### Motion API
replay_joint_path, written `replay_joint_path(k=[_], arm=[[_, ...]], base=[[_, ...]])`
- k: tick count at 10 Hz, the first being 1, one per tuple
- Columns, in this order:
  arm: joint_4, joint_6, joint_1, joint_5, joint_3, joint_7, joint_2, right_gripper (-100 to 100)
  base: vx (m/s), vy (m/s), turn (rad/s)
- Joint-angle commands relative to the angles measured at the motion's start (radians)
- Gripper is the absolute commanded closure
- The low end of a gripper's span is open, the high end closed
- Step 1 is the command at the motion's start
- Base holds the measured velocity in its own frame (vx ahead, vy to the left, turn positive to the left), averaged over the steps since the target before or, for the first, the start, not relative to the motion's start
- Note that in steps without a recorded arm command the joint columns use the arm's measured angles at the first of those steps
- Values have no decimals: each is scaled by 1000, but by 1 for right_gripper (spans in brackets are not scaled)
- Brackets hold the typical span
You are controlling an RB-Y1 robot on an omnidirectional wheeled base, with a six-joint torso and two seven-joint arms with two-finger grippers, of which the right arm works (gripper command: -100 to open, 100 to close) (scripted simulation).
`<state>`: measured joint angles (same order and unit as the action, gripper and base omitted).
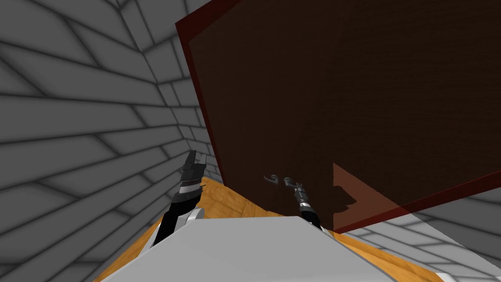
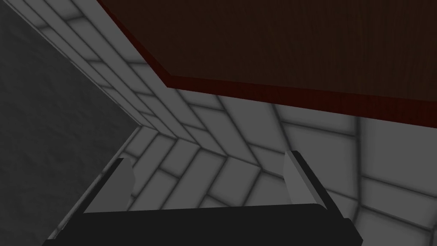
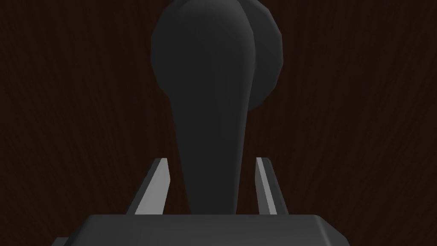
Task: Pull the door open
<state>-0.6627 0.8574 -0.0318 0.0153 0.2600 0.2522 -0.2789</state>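
Jaws of right gripper [image 3: 211,164] narrowed round lever, thin gap each side, not pressing. Left gripper [image 2: 209,164] jaws released, spread wide, raised near wall left of door. One dark brown wooden double door [image 1: 342,98], red-brown edged, straight ahead. Grey block wall [image 1: 73,122] on left. Orange wooden floor [image 1: 230,198] strip below door. One of two dark grey lever handles [image 3: 211,106], low on door, between right gripper's two fingers [image 3: 155,185].

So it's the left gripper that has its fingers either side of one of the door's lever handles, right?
Not quite: it is the right gripper that has its fingers either side of one of the door's lever handles, as the right wrist view shows. The left gripper is open beside the grey wall.
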Motion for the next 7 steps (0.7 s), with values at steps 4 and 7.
replay_joint_path(k=[4,7], arm=[[1,0,-2,0,1,0,-1,100],[4,7,-24,10,-12,12,-24,100]], base=[[-23,-4,4],[-107,-10,36]])
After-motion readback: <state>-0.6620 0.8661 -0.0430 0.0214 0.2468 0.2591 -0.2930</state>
